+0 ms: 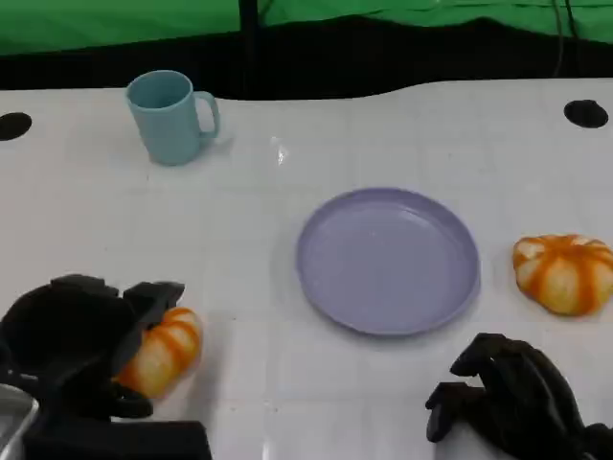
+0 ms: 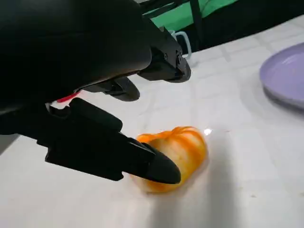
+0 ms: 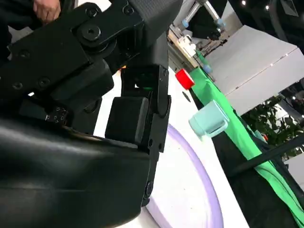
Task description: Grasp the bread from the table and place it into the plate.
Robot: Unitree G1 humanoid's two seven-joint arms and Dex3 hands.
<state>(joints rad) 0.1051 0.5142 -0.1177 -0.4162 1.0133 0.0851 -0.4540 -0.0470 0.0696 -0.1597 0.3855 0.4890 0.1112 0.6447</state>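
The white desk point(image 1: 287, 249) carries a round lavender plastic plate point(image 1: 387, 259) at its middle. Near the front left corner, the left hand point(image 1: 81, 335) has its fingers point(image 2: 142, 164) spread around the orange-striped bread roll point(image 1: 161, 350), not yet touching it. The right hand point(image 1: 512, 398) rests curled, empty, at the front right.

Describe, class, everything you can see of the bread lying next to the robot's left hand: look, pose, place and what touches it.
The bread is a rounded bun, pale golden with orange stripes and a glossy crust. It lies on its side on the white table, near the front left edge, well left of the purple plate. The left hand is over its left side, fingers spread around it; no fingertip seems to touch it yet, and a firm grip is not evident. It is not lifted.
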